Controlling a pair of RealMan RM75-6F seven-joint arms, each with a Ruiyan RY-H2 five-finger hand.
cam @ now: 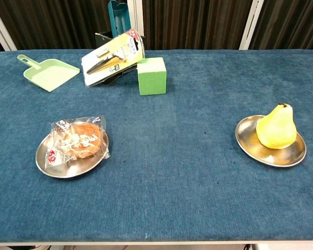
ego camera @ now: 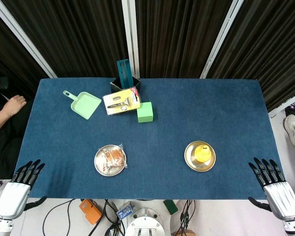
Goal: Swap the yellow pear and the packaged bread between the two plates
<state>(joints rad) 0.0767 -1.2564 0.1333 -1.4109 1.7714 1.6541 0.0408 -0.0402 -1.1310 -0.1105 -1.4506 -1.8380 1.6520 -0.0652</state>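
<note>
1. Packaged bread (cam: 79,139): clear crinkly wrapper with red and white print, too small to read. Round brown bun inside. It lies on the left plate (cam: 47,164), a shallow round steel dish, with the wrapper overhanging the rim.
2. Yellow pear (cam: 276,127): smooth skin, dark stem up, standing upright on the right plate (cam: 292,156), which is the same steel type. The plates sit well apart on the near half of the desk (ego camera: 157,123).
3. Desk surface: blue felt-like cloth.
4. Left hand (ego camera: 20,184): at the near-left corner off the desk edge, dark fingers apart, holding nothing.
5. Right hand (ego camera: 274,182): at the near-right corner, fingers likewise apart, holding nothing. Neither hand shows in the chest view.
6. Far side: light green plastic dustpan (cam: 48,73); a retail blister card (cam: 113,63) with a metal tool on yellow backing and a red corner label, text unreadable, leaning on a black holder (ego camera: 119,84) with a teal upright piece (ego camera: 124,72) in it.
7. Green foam-looking cube (cam: 152,76) just beside the card.
8. A person's hand (ego camera: 14,104) rests at the desk's far-left edge.
</note>
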